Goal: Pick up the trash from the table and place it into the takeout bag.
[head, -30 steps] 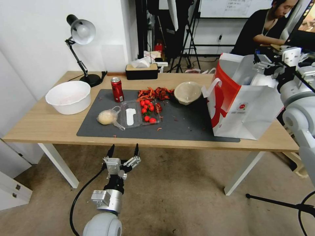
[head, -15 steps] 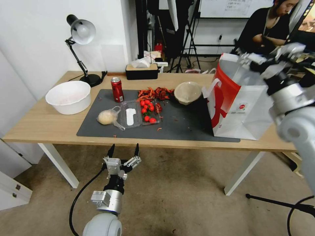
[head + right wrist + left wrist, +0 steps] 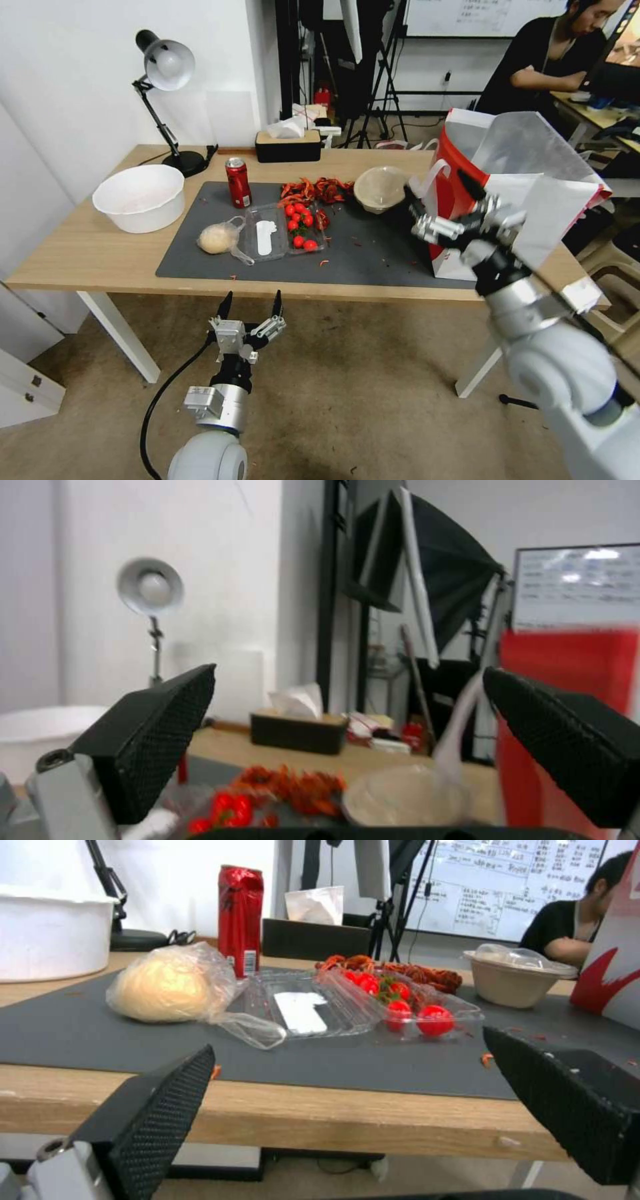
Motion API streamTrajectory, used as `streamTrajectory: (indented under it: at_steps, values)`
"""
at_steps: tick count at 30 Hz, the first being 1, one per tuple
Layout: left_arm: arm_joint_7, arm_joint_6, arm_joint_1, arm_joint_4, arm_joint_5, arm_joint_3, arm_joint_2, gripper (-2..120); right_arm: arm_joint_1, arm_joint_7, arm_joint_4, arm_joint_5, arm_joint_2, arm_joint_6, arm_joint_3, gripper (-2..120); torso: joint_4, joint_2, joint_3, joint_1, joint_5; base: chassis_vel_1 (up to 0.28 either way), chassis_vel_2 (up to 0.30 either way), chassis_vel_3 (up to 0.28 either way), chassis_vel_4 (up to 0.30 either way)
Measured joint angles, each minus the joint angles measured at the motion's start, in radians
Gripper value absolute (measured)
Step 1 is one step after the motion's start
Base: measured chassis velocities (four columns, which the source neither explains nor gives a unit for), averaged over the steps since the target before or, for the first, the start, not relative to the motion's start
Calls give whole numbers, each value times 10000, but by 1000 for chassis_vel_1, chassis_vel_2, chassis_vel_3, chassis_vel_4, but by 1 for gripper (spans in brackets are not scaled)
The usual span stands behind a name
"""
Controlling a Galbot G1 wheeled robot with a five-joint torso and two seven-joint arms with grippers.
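On the table [image 3: 87, 253] lies a dark mat [image 3: 373, 260] with the trash: a red soda can [image 3: 237, 182], a bagged bun [image 3: 217, 238], a clear tomato box [image 3: 287, 230], red shell scraps [image 3: 317, 190] and a beige lidded bowl [image 3: 381, 188]. The takeout bag [image 3: 553, 207] stands open at the right end. My right gripper [image 3: 440, 190] hangs open and empty by the bag's red side, just right of the bowl [image 3: 400, 800]. My left gripper [image 3: 250, 307] is open below the table's front edge, facing the bun [image 3: 167, 990] and the can [image 3: 240, 920].
A white basin [image 3: 140, 197] sits at the table's left end. A desk lamp [image 3: 163, 67] and a black tissue box [image 3: 288, 143] stand along the back edge. Small red crumbs dot the mat.
My right arm has swung from above the bag's far side down to its near left, over the mat's right end. The bag's mouth now gapes wider. The left arm has not moved.
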Motion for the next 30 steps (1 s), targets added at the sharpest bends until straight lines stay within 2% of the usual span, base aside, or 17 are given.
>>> streamTrajectory:
  at_steps: [5,6,12,17,30]
  values:
    - [0,0,-16,26,-33,-11,0,100,-1083,690,-188,-852,266,684,-130,100,0,-1,0,0,0,0,0,0,0]
    - [0,0,-21,39,-45,-12,0,100,-1531,823,-319,-1135,421,1050,-178,100,0,-1,0,1,-1,0,0,0,0]
    - [0,-3,-23,78,-57,-6,0,100,-2652,1015,-938,-1790,919,2119,-497,100,0,-1,1,0,0,0,0,0,0]
    - [5,-27,15,87,-56,2,0,100,-3029,1105,-1586,-2133,1203,2852,-683,100,1,-1,1,0,0,0,0,0,0]
    - [7,-121,76,93,-126,-76,25,100,-3074,1130,-2323,-2335,1445,3335,-941,100,1,-1,1,0,0,0,0,0,0]
